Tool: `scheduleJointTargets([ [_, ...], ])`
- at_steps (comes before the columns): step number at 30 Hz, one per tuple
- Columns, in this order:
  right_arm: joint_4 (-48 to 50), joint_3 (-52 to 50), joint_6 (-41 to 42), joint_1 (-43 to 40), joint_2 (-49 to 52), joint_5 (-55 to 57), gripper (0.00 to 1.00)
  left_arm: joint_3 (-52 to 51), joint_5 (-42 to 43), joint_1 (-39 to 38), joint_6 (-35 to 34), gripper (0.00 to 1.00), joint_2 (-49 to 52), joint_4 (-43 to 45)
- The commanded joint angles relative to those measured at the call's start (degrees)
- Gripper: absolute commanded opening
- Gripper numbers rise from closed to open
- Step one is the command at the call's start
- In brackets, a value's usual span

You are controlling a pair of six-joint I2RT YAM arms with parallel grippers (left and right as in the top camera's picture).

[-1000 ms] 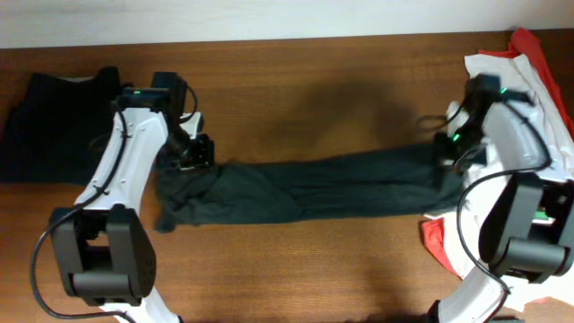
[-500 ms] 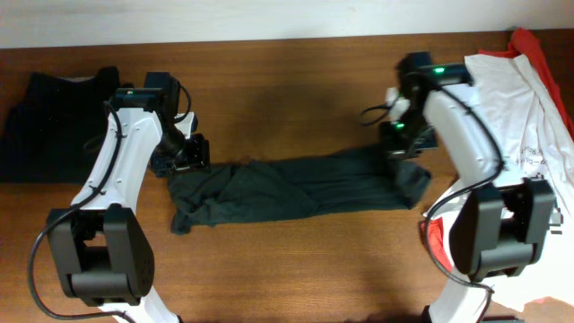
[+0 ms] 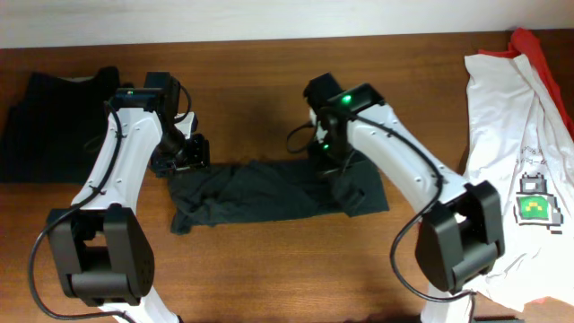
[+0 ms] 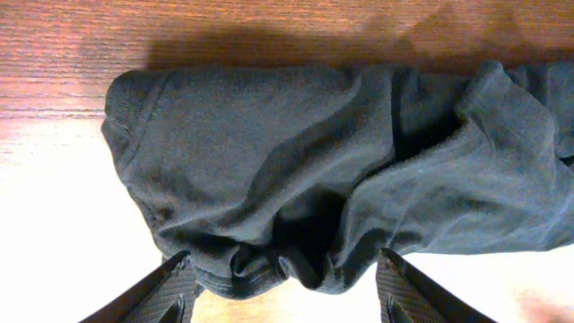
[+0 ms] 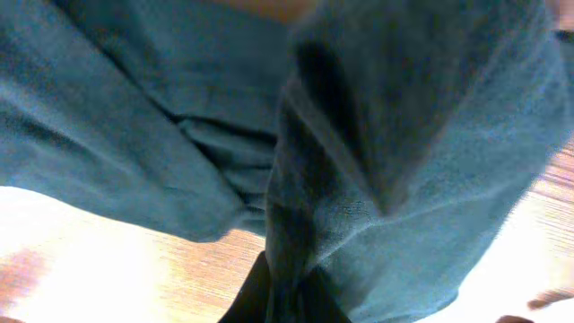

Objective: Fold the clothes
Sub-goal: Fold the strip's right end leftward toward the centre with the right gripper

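A dark grey-green garment (image 3: 269,190) lies bunched along the middle of the wooden table. My left gripper (image 3: 184,154) is open just above the garment's left end; its fingers (image 4: 285,289) stand spread on either side of the crumpled hem (image 4: 269,179). My right gripper (image 3: 330,154) is shut on a pinched fold of the garment's right part (image 5: 287,287) and holds it over the middle of the garment, so the cloth (image 5: 404,135) hangs doubled from it.
A black folded garment (image 3: 54,121) lies at the far left. A white printed shirt (image 3: 516,135) over a red cloth (image 3: 538,49) lies at the far right edge. Bare table (image 3: 269,269) lies in front of the garment.
My right gripper has carried the garment's right end leftward from the right side to the middle, doubling the cloth over. The left gripper has stayed at the left end.
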Motion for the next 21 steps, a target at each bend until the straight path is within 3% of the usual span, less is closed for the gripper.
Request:
scheduleJointTargets([
  [1,1.7,0.2,1.1,2.4,2.5,-0.4,0.1,0.8,-0.2,0.0,0.1,0.64,-0.8,-0.1],
  [4,4.8,0.2,1.1,3.8,3.2,-1.2,0.18,0.8,-0.2,0.0,0.1,0.64,-0.8,-0.1],
  [7,7.7,0.2,1.1,4.6,3.5,-4.1,0.41,0.8,-0.2,0.0,0.1,0.64,-0.8,-0.1],
  [10,8.2,0.2,0.9,4.9,3.5,-4.3,0.46,0.8,-0.2,0.0,0.1,0.64,-0.8,-0.1],
  [14,6.1,0.2,0.9,4.4,3.5,-0.8,0.46,0.8,-0.2,0.0,0.1,0.64,-0.8,-0.1],
  [19,-0.5,0.2,4.7,1.2,3.1,10.8,0.36,0.2,-0.5,0.0,0.1,0.72,-0.8,-0.9],
  [21,-3.5,0.2,7.4,-1.4,1.9,13.9,0.34,-2.1,-0.9,0.0,0.1,0.81,-0.8,-0.9],
])
